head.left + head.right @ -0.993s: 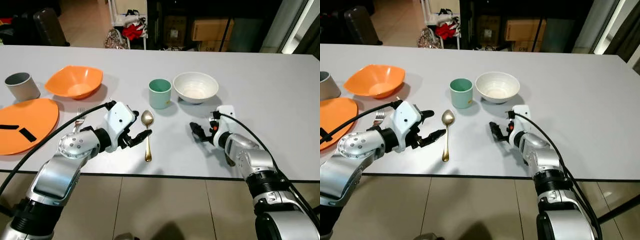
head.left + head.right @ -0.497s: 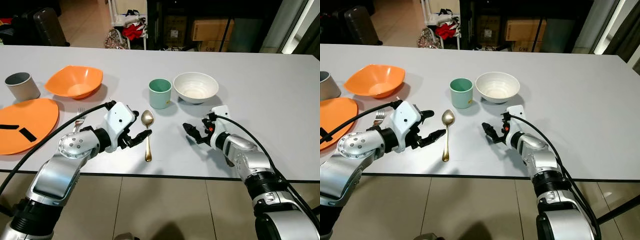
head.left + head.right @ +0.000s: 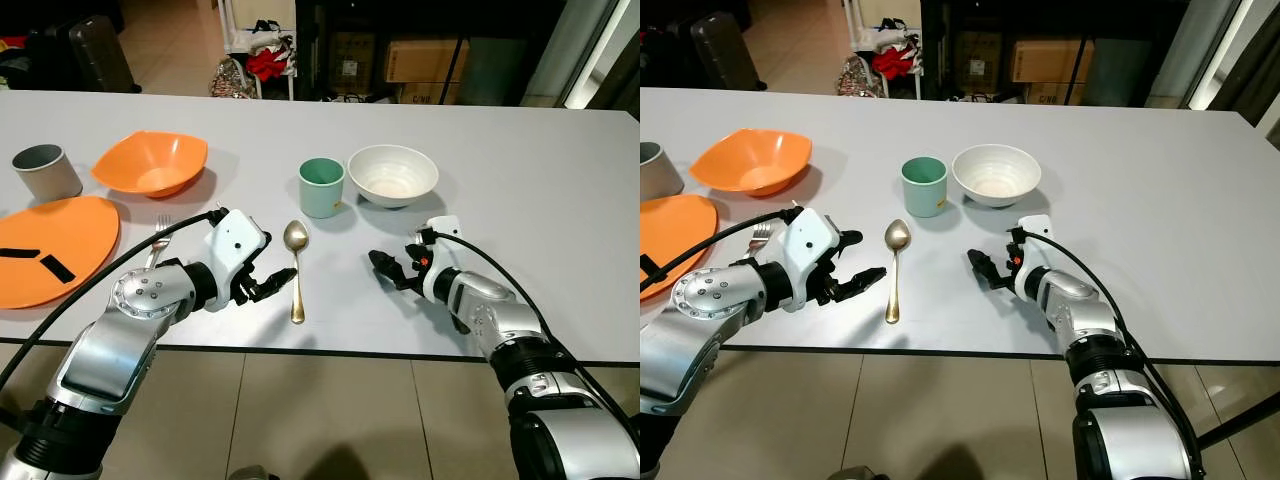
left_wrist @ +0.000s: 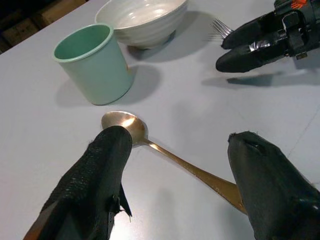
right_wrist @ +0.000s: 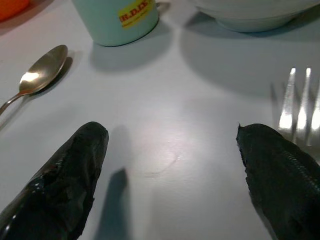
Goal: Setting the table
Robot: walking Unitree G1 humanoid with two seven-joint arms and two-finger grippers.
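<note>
A gold spoon lies on the white table, handle toward the near edge. My left gripper hovers open just left of the spoon's handle; in the left wrist view the spoon lies on the table in the gap between the fingers. My right gripper is open over bare table to the spoon's right, holding nothing. A silver fork lies beside its finger. A green cup and a white bowl stand behind the spoon.
At the left are an orange bowl, an orange plate with two dark strips on it, a grey cup and a second fork. The near table edge runs just below both grippers.
My left gripper has drawn back a little from the spoon toward the near edge. The right gripper shifted slightly left. The spoon has not moved.
</note>
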